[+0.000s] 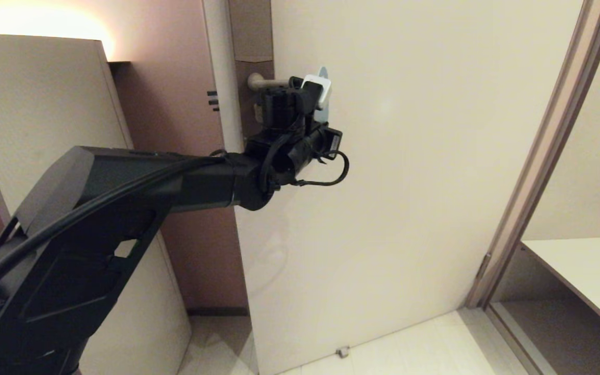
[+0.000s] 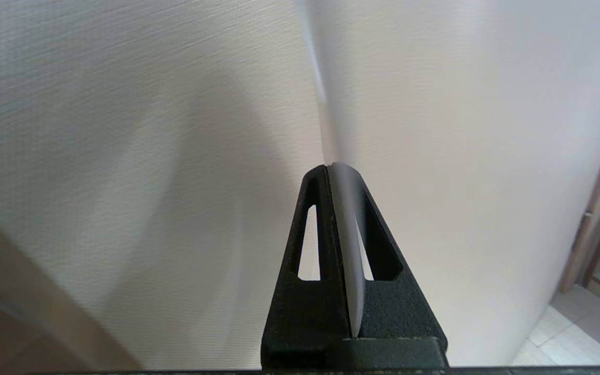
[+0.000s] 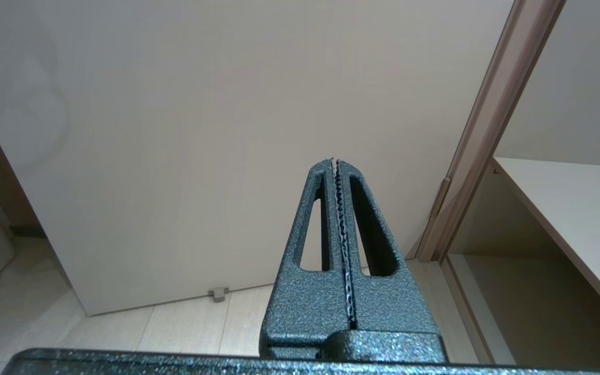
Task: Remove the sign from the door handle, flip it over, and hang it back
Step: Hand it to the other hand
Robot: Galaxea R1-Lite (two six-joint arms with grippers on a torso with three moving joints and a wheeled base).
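My left gripper [image 1: 311,89] is raised to the outer end of the door handle [image 1: 263,82], a slim metal lever on the pale door. It is shut on the sign [image 1: 322,91], a thin card that shows white and pale blue beside the fingers. In the left wrist view the sign [image 2: 349,250] runs edge-on between the closed fingers [image 2: 313,219] and on towards the door. The gripper's body hides whether the card's hole is round the lever. My right gripper [image 3: 335,162] is shut on nothing, held low and facing the door's lower part; the head view does not show it.
The door [image 1: 425,182] fills the middle. Its brown frame [image 1: 545,156] and a pale shelf [image 1: 591,271] stand to the right. A beige panel [image 1: 45,104] is at the left. A small door stop [image 1: 342,351] sits on the tiled floor.
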